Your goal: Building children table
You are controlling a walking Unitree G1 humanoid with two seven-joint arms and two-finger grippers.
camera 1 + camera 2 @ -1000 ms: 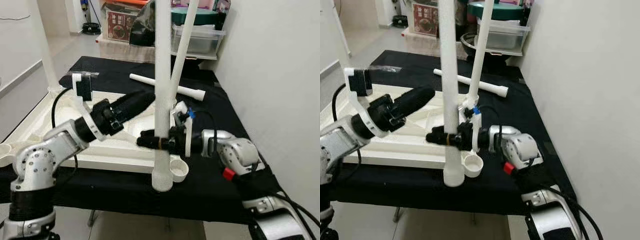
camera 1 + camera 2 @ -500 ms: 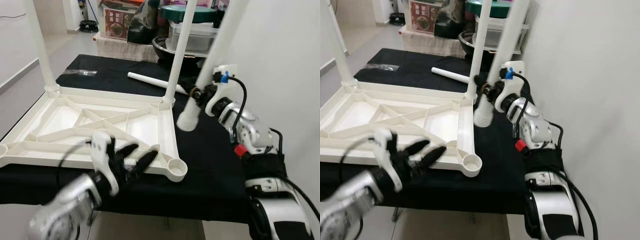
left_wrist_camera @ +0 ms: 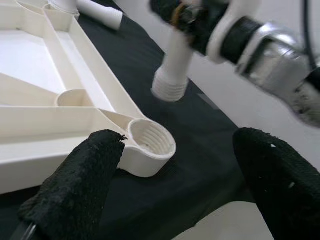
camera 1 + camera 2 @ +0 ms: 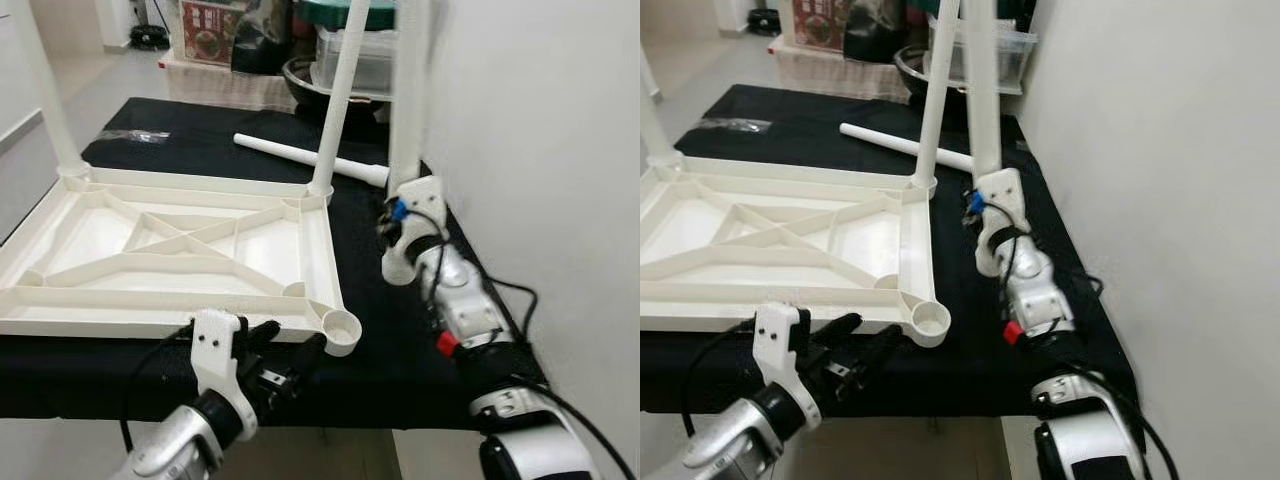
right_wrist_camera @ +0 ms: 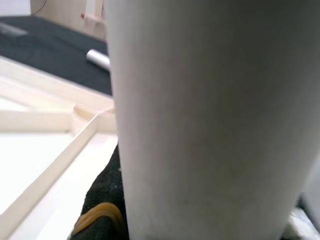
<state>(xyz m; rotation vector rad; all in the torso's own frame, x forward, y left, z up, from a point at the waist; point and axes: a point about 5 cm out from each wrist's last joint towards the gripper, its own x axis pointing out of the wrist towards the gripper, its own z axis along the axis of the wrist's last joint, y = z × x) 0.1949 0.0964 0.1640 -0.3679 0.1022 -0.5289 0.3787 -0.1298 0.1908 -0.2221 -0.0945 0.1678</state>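
Leg's up, socket's waiting, easy to cross-thread

Right gripper (image 4: 400,222) clamps the table leg (image 4: 405,120) beside the corner socket (image 3: 149,142); open left gripper (image 3: 175,185) isn't bracing the upturned tabletop (image 4: 180,240), so it may slide.

One white tabletop frame (image 4: 180,250) lies upside down on one black worktop (image 4: 400,340). Four white legs are in view: two stand in the frame's far corner sockets (image 4: 335,95) (image 4: 40,90), one lies loose on the worktop (image 4: 305,158), and one is upright in the right claw (image 4: 398,215). Two claws show, right and left (image 4: 275,355).
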